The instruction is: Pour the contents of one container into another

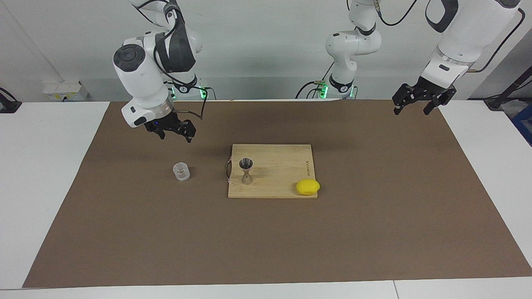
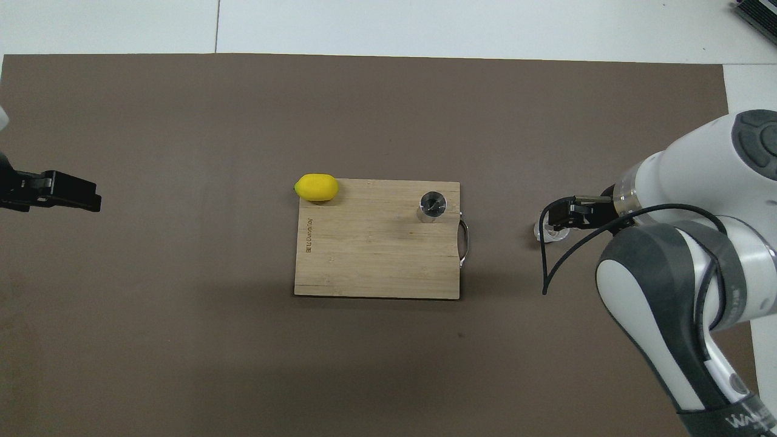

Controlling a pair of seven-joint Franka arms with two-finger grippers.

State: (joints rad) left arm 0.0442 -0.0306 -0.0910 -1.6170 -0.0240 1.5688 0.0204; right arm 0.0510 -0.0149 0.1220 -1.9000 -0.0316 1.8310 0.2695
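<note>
The small clear cup [image 1: 181, 171] stands upright on the brown mat [image 1: 374, 232], toward the right arm's end of the table and apart from the wooden cutting board [image 1: 278, 182]. Nothing is touching it. From overhead it is partly covered by the right gripper.

On the board, near the edge that carries the metal handle [image 1: 227, 170] and so on the side closest to the cup, the silvery hourglass jigger [image 1: 246, 170] stands upright, its open top shining. A yellow lemon [image 1: 308, 187] lies at the board's corner toward the left arm's end, farther from the robots than the jigger, hanging slightly over the edge.

The right gripper [image 1: 176, 132] hangs in the air over the mat, almost straight above the cup. It points down, its fingers spread apart with nothing between them. A black cable loops from its wrist.

The left gripper [image 1: 417, 104] waits high over the middle of the mat's edge at the left arm's end, well apart from everything else, jaws also released and empty.
</note>
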